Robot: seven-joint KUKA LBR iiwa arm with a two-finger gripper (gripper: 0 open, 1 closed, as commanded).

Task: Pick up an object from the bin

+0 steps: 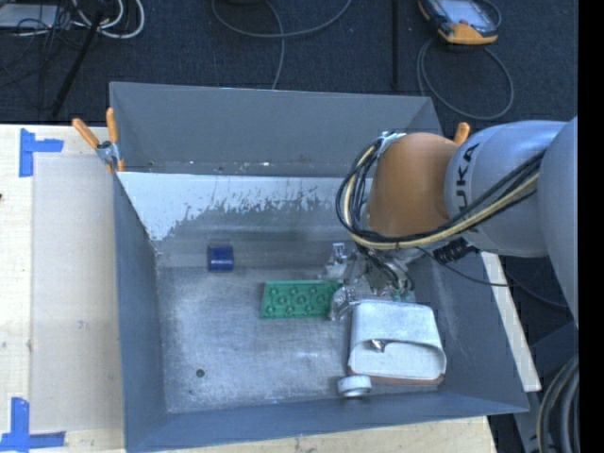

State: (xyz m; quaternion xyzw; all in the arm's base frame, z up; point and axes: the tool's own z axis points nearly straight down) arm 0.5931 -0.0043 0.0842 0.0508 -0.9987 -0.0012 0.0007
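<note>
My gripper (345, 281) hangs low in the bin, right of the middle, under the arm's orange cover. It is at the right end of a flat green studded plate (295, 300) that lies on the bin floor. Whether it touches the plate I cannot tell. Just below and right of the gripper lies a white, rounded object with a brown base (396, 343), with a small grey round part (355, 385) at its lower left corner.
A small dark blue block (220, 258) sits alone on the floor at the left, near the back wall. The arm reaches in from the right, over the bin's right wall.
</note>
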